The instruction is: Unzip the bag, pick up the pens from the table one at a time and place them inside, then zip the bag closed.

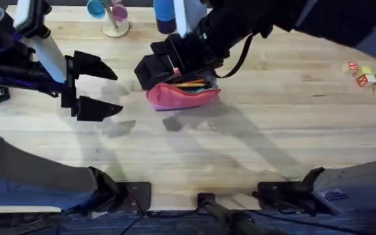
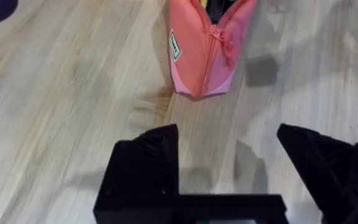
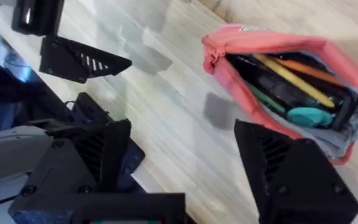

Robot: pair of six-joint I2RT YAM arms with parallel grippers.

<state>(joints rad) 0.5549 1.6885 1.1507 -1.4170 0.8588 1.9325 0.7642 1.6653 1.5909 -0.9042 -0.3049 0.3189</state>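
We have our soft pink fabric pencil pouch [image 1: 183,95] lying open toward the desk's far edge, about mid-width, zipper parted and pens inside: a slim yellow pen [image 3: 291,78] among orange and teal ones. Our right gripper [image 1: 165,65] hangs above and beside the pouch, its black fingers [image 3: 284,165] spread wide and empty, with bare desk between them, which reads like a pen just dropped in. Our left gripper [image 1: 90,85] sits well apart toward the desk's left edge, fingers [image 2: 145,168] gaping and holding nothing, aimed at the closed end of the pouch, likely ready to pin the fabric for zipping. No loose pens are visible on the pale light-wood plank desk [image 1: 253,137], so we judge zipping is next.
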